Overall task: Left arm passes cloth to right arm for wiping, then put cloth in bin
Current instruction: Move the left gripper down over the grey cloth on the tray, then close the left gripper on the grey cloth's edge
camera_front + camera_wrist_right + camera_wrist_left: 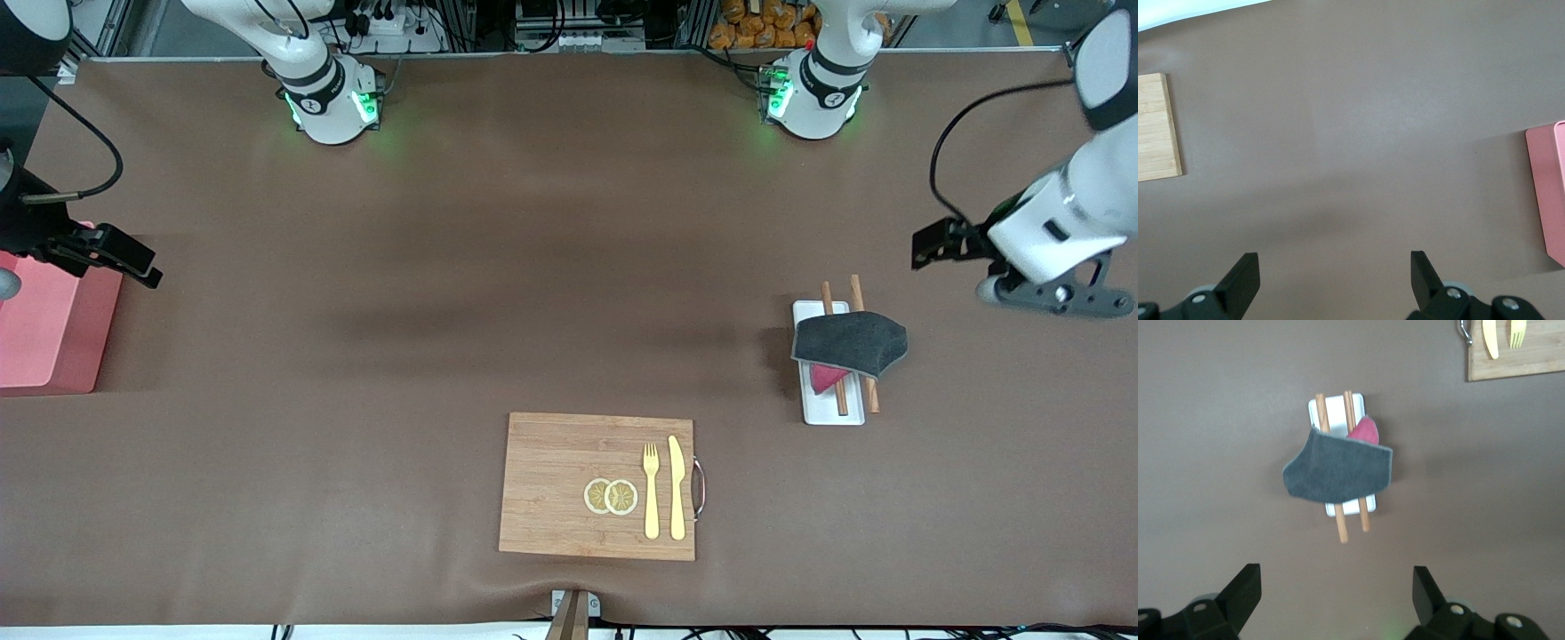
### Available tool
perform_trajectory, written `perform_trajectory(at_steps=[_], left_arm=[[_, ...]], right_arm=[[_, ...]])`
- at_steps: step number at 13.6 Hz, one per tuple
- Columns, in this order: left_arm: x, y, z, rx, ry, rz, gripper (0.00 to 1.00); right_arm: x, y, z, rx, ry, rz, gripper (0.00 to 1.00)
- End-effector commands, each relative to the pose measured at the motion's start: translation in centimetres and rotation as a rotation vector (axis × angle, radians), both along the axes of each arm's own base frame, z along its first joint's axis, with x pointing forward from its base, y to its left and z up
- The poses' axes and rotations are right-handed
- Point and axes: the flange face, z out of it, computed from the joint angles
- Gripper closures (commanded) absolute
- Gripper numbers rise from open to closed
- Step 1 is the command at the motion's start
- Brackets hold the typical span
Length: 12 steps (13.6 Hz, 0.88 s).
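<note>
The cloth [849,342] lies dark grey side up on a white flat tray [834,411], draped over two chopsticks, with a red-magenta corner showing. It also shows in the left wrist view [1338,473]. My left gripper [929,244] hangs open and empty above the table, beside the cloth toward the left arm's end. In its wrist view [1337,587] the jaws stand wide apart and short of the cloth. My right gripper [133,262] is open and empty over the table by the salmon-pink bin [49,333]. In its wrist view [1335,270] the bin's corner [1546,193] shows.
A wooden board [560,484] lies nearer the front camera, with a fork [652,493], a knife [677,489] and two lemon slices [611,496] on it. The chopsticks [1341,527] stick out past the tray [1337,407]. The board's edge shows in both wrist views [1531,360] [1157,127].
</note>
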Motion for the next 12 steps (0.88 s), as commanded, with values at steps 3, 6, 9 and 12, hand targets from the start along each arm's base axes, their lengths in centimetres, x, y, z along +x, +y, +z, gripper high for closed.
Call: perform_trajectory(at_steps=[3, 6, 9, 12], left_arm=[[3.7, -1.1, -6.0, -0.053, 0.019, -0.144, 0.00], [5.5, -3.3, -9.8, -0.066, -0.005, -0.209, 0.00], [6.7, -4.8, -13.5, -0.075, -0.012, -0.316, 0.00], [7.6, -5.5, -16.7, -0.090, -0.008, -0.545, 0.00]], right_arm=[[0.2, -0.3, 0.4, -0.013, 0.003, -0.017, 0.00], [0.2, -0.2, 0.4, -0.013, 0.003, -0.016, 0.00], [0.2, -0.3, 0.4, -0.013, 0.003, -0.017, 0.00], [0.2, -0.3, 0.4, -0.012, 0.003, -0.016, 0.00]])
